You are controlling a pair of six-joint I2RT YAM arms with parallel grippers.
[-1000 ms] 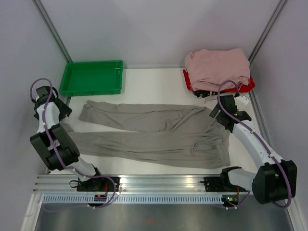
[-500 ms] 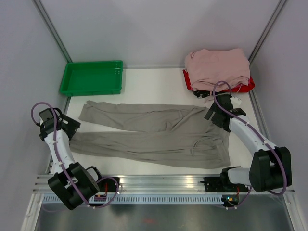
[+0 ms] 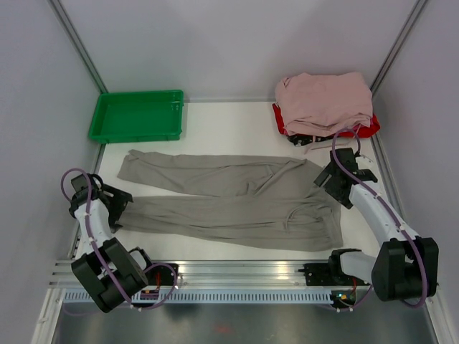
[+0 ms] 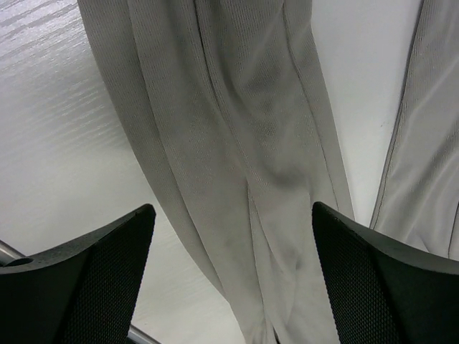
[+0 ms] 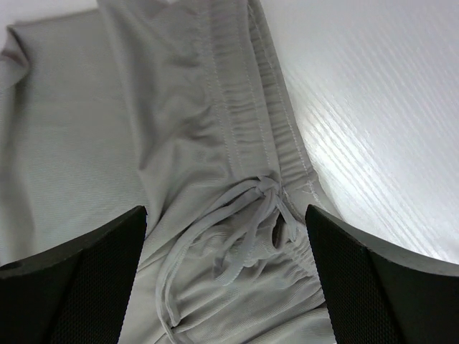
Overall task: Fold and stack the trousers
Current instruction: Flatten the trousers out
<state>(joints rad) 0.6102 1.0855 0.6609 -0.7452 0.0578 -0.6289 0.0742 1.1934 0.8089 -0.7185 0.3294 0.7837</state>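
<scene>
The grey-beige trousers (image 3: 229, 197) lie flat across the table, waist to the right and both legs running left. My left gripper (image 3: 118, 204) hovers low at the left end of the nearer leg. In the left wrist view that trouser leg (image 4: 244, 143) runs between its wide-apart fingers (image 4: 79, 279), so the left gripper (image 4: 233, 287) is open. My right gripper (image 3: 326, 183) is at the waist's far right corner, also open. The right wrist view has the right gripper (image 5: 226, 279) straddling the waistband and its tied drawstring (image 5: 251, 208), with nothing clamped.
A green tray (image 3: 136, 115) stands at the back left. A pile of pale pink garments (image 3: 326, 100) rests on a red tray (image 3: 369, 127) at the back right, just behind my right arm. Walls close in on both sides.
My left arm swung from the far left toward the near side and came down at the nearer leg's end. The right gripper shifted slightly along the waist. The trousers have not moved.
</scene>
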